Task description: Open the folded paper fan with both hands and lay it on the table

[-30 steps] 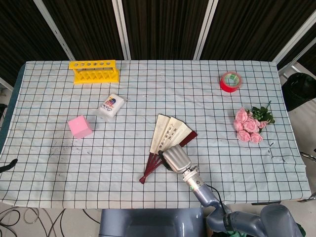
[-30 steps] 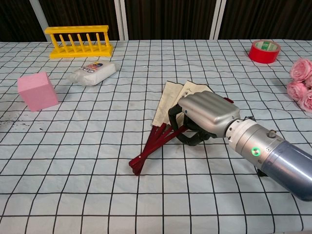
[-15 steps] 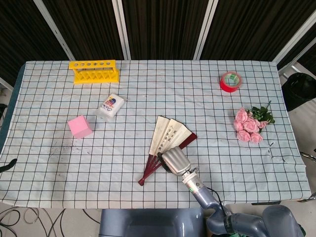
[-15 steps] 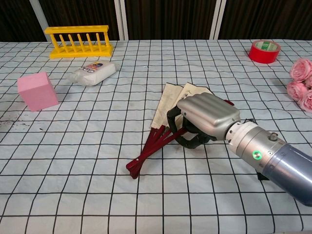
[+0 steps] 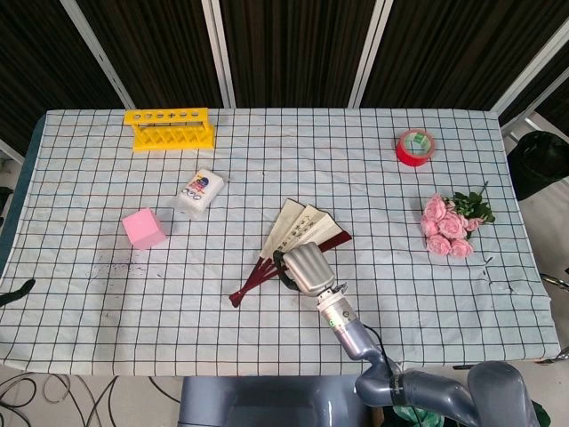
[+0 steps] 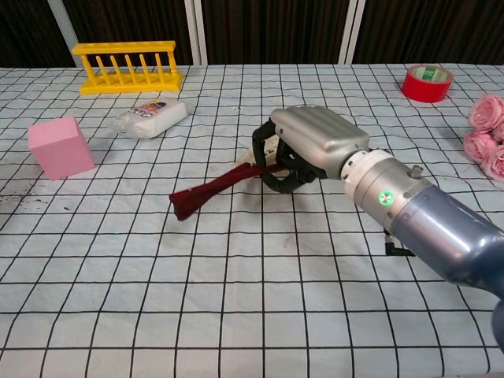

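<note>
The right hand (image 6: 311, 150) gripped the partly spread paper fan (image 5: 289, 242) near its ribs, fingers (image 6: 276, 169) curled around it, mid-worktop. The fan's long axis ran from its dark red handle end, lower left, toward the paper up right. The left hand was just visible at the left edge of the head view.

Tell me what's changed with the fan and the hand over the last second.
The right hand, gripping the paper fan throughout, has moved away from the robot and lifted it; its red handle end swung toward the robot's left. The fan is still only partly open. Pink cube, yellow rack, tape and flowers stayed put.
</note>
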